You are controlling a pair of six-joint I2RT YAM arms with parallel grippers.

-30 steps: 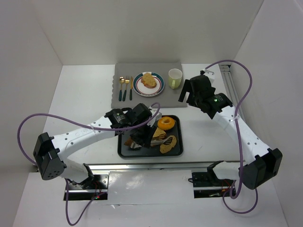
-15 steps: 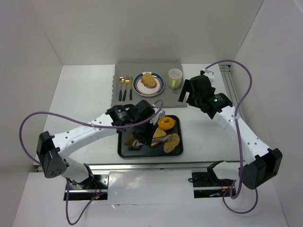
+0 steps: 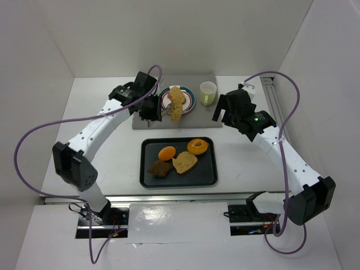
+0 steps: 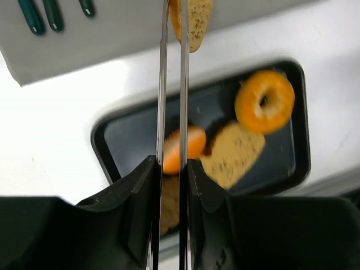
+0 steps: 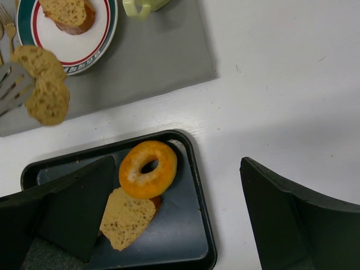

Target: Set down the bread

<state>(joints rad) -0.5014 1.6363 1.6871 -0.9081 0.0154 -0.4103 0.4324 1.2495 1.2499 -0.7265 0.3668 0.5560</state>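
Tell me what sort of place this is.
Likely a robot test bench staged as a breakfast table: plain white walls box it in, two arms stand at the near edge, and a placemat carries a plate, cutlery and a cup.

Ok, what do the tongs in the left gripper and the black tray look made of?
Tongs in the left gripper: probably polished metal, going by the thin, bright blades with mirror-like reflections. Tray: dark, smooth and slightly glossy, with a rounded raised rim; coated metal or plastic, I cannot tell which.
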